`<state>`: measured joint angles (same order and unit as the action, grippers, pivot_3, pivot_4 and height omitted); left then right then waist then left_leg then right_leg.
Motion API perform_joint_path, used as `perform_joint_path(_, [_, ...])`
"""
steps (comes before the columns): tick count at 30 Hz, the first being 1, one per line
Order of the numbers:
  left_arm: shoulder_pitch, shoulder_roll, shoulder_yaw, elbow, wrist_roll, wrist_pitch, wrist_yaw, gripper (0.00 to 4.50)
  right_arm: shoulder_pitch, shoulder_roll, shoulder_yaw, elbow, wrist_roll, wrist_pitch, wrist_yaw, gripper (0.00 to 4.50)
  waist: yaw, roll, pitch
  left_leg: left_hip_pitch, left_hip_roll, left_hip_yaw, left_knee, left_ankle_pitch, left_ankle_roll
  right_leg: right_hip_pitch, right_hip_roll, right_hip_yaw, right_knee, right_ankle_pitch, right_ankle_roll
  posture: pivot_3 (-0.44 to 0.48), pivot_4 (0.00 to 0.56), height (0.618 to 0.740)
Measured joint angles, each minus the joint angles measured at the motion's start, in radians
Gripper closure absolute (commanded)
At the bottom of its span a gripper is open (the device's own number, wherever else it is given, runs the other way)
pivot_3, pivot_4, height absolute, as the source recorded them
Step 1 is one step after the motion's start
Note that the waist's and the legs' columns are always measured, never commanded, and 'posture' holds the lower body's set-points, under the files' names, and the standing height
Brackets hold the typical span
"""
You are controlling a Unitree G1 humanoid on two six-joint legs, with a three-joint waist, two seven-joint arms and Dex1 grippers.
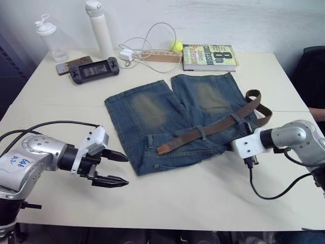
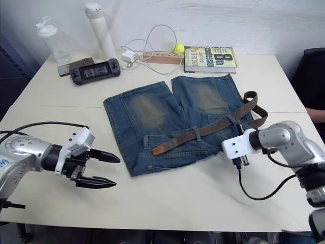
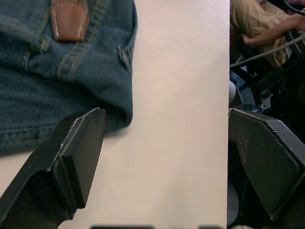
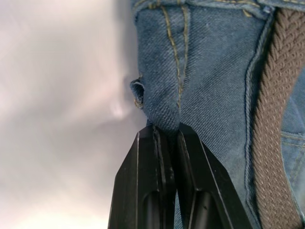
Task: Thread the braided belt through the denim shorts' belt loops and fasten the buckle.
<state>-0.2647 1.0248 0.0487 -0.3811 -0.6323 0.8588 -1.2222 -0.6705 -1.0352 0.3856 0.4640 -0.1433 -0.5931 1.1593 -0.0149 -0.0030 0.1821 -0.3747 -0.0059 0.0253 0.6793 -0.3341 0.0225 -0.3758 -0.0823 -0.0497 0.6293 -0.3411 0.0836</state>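
Two end effectors here: my right end effector (image 4: 164, 131) is pinched on the denim shorts (image 1: 167, 122) at the waistband edge, my left end effector (image 1: 118, 169) hangs wide apart just off the other corner. Braided belt (image 1: 203, 133) runs under a couple of belt loops (image 1: 202, 133), brown tip (image 3: 69, 19) loose. Floppy, grippy stuff, so I'd grab near that tip. Book (image 1: 209, 57) and game console (image 1: 94, 69) sit far back on the worktop (image 1: 177, 195), nothing blocking.
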Motion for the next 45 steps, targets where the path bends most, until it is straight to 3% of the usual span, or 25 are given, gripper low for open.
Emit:
perform_joint_path(2, [0.000, -0.001, -0.002, -0.001, 0.000, -0.001, 0.008, 0.00, -0.042, 0.012, 0.004, 0.092, -0.028, -0.088, 0.006, 4.44, 0.000, 0.000, 0.000, 0.000, 0.000, 0.000, 0.001, 0.000, 0.000, 0.000, 0.000, 0.000, 0.000, 0.000, 0.000, 0.000, 0.150, 0.735])
perform_joint_path(7, [-0.048, -0.058, -0.076, 0.005, 0.019, -0.026, 0.033, 0.00, -0.098, 0.032, 0.003, 0.193, -0.038, -0.150, 0.050, 2.36, 0.002, 0.001, 0.001, 0.000, 0.000, 0.000, 0.002, 0.000, 0.000, 0.001, 0.000, 0.000, 0.002, 0.000, 0.000, 0.000, 0.150, 0.735])
perform_joint_path(12, [-0.128, -0.109, -0.104, 0.038, 0.034, -0.044, 0.069, 0.00, -0.091, 0.022, -0.040, 0.131, 0.004, -0.080, 0.079, 0.10, 0.002, 0.003, 0.002, -0.001, 0.000, 0.000, 0.003, 0.000, 0.000, -0.001, 0.001, 0.000, 0.007, 0.000, 0.000, 0.000, 0.150, 0.735])
perform_joint_path(14, [-0.136, -0.109, -0.103, 0.052, 0.036, -0.046, 0.072, 0.00, -0.068, -0.018, -0.085, 0.028, 0.053, 0.041, 0.105, 0.10, 0.001, 0.007, 0.004, -0.001, 0.000, 0.000, 0.003, 0.000, 0.000, -0.001, 0.001, 0.000, 0.007, 0.000, 0.000, 0.000, 0.150, 0.735])
perform_joint_path(20, [-0.192, -0.145, -0.111, 0.164, 0.092, -0.105, 0.094, 0.00, 0.107, -0.090, -0.323, -0.475, 0.399, 0.788, 0.097, 0.10, 0.010, 0.009, 0.005, -0.001, 0.001, -0.001, 0.003, 0.001, -0.001, 0.000, 0.001, 0.000, 0.008, 0.000, 0.000, 0.000, 0.150, 0.735])
perform_joint_path(22, [-0.206, -0.156, -0.113, 0.175, 0.102, -0.120, 0.099, 0.00, 0.186, -0.045, -0.399, -0.650, 0.559, 1.019, 0.017, 0.10, 0.013, 0.009, 0.005, -0.001, 0.002, -0.002, 0.002, 0.000, -0.001, 0.000, 0.001, -0.001, 0.008, 0.000, 0.000, 0.000, 0.150, 0.735])
perform_joint_path(26, [-0.231, -0.161, -0.113, 0.204, 0.129, -0.150, 0.107, 0.00, 0.277, 0.110, -0.534, -0.937, 0.994, 1.465, -0.272, 0.10, 0.014, 0.009, 0.005, -0.002, 0.001, -0.003, 0.002, 0.000, -0.002, -0.001, 0.001, -0.002, 0.007, 0.000, 0.000, 0.000, 0.150, 0.735])
perform_joint_path(27, [-0.233, -0.161, -0.113, 0.206, 0.131, -0.152, 0.107, 0.00, 0.280, 0.135, -0.552, -0.956, 1.064, 1.519, -0.330, 0.10, 0.014, 0.008, 0.005, -0.002, 0.001, -0.003, 0.002, 0.000, -0.002, 0.000, 0.001, -0.002, 0.007, 0.000, 0.000, 0.000, 0.150, 0.735])
perform_joint_path(31, [-0.236, -0.165, -0.112, 0.211, 0.138, -0.160, 0.107, 0.00, 0.412, 0.236, -0.570, -0.921, 1.596, 1.666, -0.792, 0.10, 0.014, 0.006, 0.005, -0.002, 0.001, -0.004, 0.002, 0.000, -0.002, 0.000, 0.000, -0.002, 0.007, 0.000, 0.000, 0.000, 0.150, 0.735])
perform_joint_path(33, [-0.236, -0.164, -0.110, 0.214, 0.143, -0.160, 0.107, 0.00, 0.450, 0.249, -0.545, -0.887, 1.741, 1.664, -0.975, 0.10, 0.012, 0.007, 0.005, -0.002, 0.000, -0.003, 0.002, 0.000, -0.001, 0.000, 0.000, -0.002, 0.006, 0.000, 0.000, 0.000, 0.150, 0.735])
perform_joint_path(37, [-0.236, -0.164, -0.108, 0.214, 0.145, -0.160, 0.107, 0.00, 0.467, 0.262, -0.525, -0.870, 1.904, 1.617, -1.180, 0.10, 0.008, 0.006, 0.005, -0.002, 0.001, -0.003, 0.002, 0.000, -0.001, 0.000, 0.001, -0.002, 0.006, 0.000, 0.000, 0.000, 0.150, 0.735])
perform_joint_path(40, [-0.236, -0.164, -0.108, 0.214, 0.146, -0.160, 0.108, 0.00, 0.468, 0.272, -0.472, -0.860, 1.875, 1.587, -1.249, 0.10, 0.007, 0.007, 0.005, -0.002, 0.001, -0.003, 0.002, 0.000, -0.001, 0.000, 0.001, -0.001, 0.007, 0.000, 0.000, 0.000, 0.150, 0.735])
perform_joint_path(43, [-0.234, -0.163, -0.104, 0.212, 0.146, -0.160, 0.109, 0.00, 0.453, 0.038, -0.309, -1.015, 1.390, 1.480, -0.995, 0.10, 0.013, 0.009, 0.006, -0.003, 0.000, -0.002, 0.002, -0.001, 0.000, -0.002, 0.002, 0.000, 0.006, 0.000, 0.000, 0.000, 0.150, 0.735])
perform_joint_path(45, [-0.229, -0.162, -0.104, 0.211, 0.148, -0.161, 0.109, 0.00, 0.433, -0.028, -0.250, -1.060, 1.150, 1.371, -0.835, 0.10, 0.014, 0.007, 0.005, -0.004, 0.001, -0.002, 0.001, -0.001, 0.000, -0.002, 0.003, 0.000, 0.005, 0.000, 0.000, 0.000, 0.150, 0.735])
